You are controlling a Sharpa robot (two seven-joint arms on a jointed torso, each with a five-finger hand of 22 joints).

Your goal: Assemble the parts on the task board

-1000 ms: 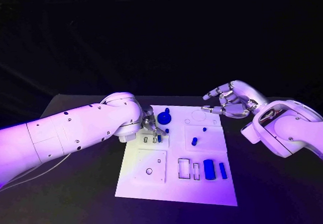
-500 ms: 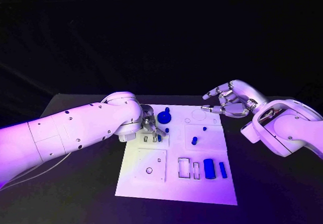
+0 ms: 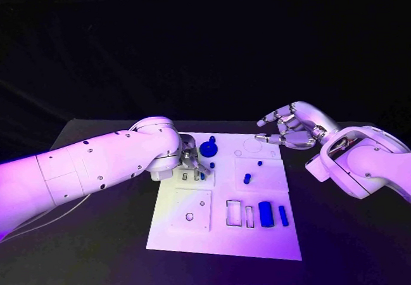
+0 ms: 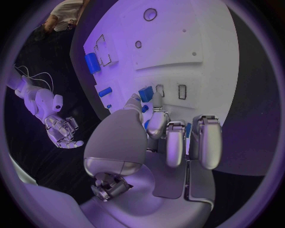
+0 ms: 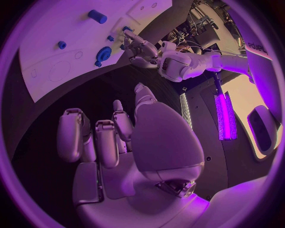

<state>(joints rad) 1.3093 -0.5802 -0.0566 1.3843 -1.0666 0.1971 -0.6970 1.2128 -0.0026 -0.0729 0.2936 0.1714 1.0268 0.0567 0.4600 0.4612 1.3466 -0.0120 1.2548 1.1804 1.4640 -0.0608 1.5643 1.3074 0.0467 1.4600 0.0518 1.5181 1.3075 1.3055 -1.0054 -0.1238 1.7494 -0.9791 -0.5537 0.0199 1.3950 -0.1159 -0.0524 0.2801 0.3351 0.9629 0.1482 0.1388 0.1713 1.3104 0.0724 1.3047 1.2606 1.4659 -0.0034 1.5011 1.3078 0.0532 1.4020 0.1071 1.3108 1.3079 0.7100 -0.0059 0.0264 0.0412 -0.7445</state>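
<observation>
Your left hand [image 3: 190,162] is working low over the far left part of the task board [image 3: 226,243], fingers bunched down beside the small slots [image 4: 182,91] there, and in the left wrist view a small blue part [image 4: 145,93] is sitting right at the fingertips [image 4: 134,100]; it is probably being pinched, though the fingers are hiding the contact, so you cannot tell for certain whether the hand is clamped on it or only touching it. Your right hand [image 3: 292,127] is hovering above the far right corner of the board, fingers curled but apart, holding nothing. The other parts are lying spread across the board: a round knobbed piece [image 3: 209,148] just beside the left hand, a short peg [image 3: 247,178] near the middle, and two longer blue bars [image 3: 266,214] at the near edge. The main risk here is that the part gets grasped tilted and later jams in its slot, since the fingers are blocking your sight of the contact. You are also crowding the knobbed piece, and a sideways shift of the left hand could knock it out of place. Pressing hard may slide the whole board on the bench [image 3: 91,249], because nothing is bracing it.
</observation>
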